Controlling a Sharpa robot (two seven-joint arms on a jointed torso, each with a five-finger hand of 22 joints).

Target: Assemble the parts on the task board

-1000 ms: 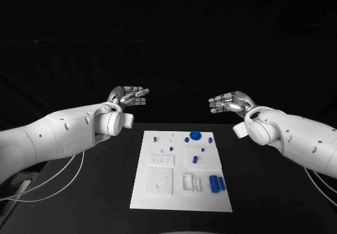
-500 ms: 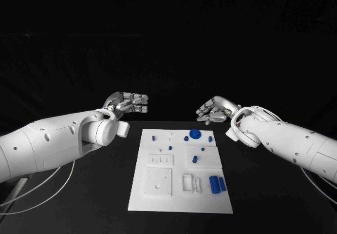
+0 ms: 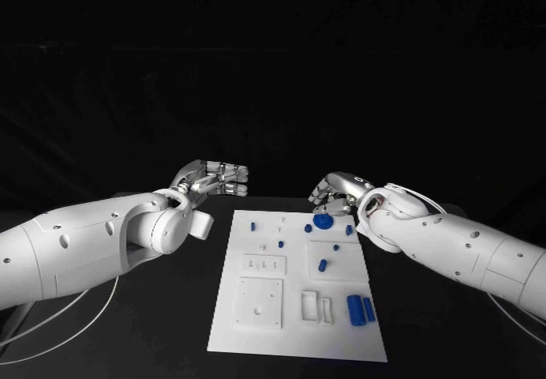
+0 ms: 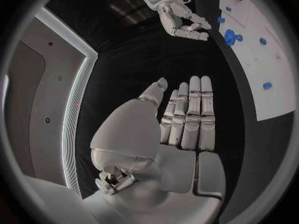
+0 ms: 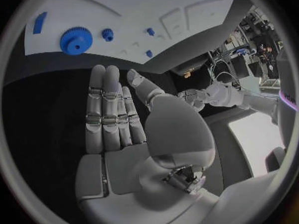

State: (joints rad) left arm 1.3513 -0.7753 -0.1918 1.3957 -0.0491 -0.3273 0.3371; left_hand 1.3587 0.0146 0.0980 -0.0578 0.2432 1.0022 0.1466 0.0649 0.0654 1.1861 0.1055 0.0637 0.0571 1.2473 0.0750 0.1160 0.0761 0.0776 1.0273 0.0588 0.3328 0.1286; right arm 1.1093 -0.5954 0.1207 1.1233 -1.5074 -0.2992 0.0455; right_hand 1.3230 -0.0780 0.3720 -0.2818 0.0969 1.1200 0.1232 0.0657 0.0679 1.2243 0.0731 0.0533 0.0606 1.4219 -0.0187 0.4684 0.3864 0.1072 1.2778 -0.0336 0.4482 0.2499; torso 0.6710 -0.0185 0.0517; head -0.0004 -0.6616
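Dim scene, black surround; flat white task board (image 3: pixel 298 292) brightest, evenly lit, faint shadows. Wrist views: fisheye bending at rims, glossy highlights on silver fingers (image 4: pixel 187 115).

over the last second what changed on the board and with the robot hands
The right robot hand came in and down toward the big blue gear at the far end of the task board. The left robot hand shifted slightly, staying level. Both hold nothing; the parts kept their places.
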